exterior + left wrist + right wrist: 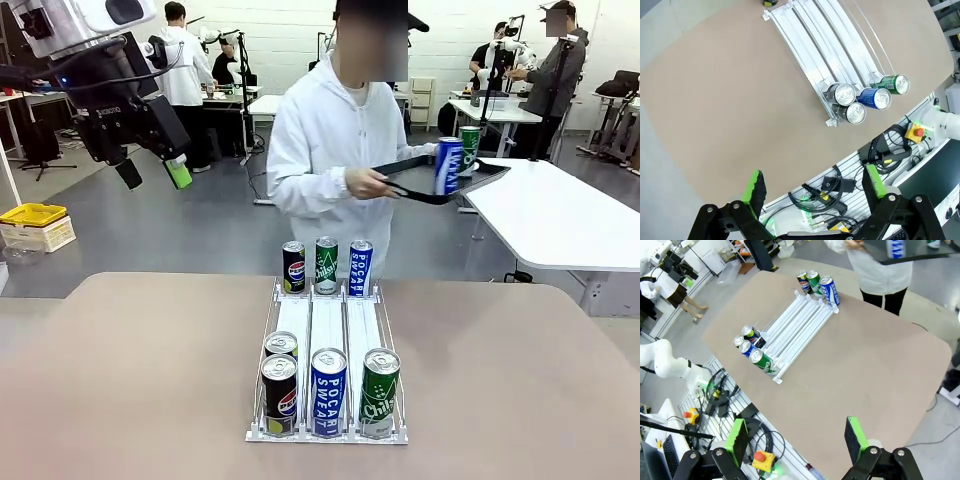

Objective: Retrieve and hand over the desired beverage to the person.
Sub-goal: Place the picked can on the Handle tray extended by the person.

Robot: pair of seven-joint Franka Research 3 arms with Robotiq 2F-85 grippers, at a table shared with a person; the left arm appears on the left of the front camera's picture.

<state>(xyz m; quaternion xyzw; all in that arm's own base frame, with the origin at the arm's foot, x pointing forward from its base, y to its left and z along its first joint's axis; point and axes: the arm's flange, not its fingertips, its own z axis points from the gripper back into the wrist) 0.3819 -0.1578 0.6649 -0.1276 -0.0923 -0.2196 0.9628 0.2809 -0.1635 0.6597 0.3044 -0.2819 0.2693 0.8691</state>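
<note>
Site: I'm looking into a robotics lab | Evidence: white worktables (560,215) on grey floor, people at other benches (185,60), cable bundles (880,150) and emergency-stop button (915,133) beside my table (130,380).

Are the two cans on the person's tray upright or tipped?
Upright: the blue can and green can both stand on end on the black tray.

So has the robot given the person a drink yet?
Yes, from what shows. The person's flat black tray carries a blue can and a green can. Both grippers hang open and empty above the table: left gripper, right gripper. Seven cans sit in the white wire rack. Picking one and handing it over looks done.
</note>
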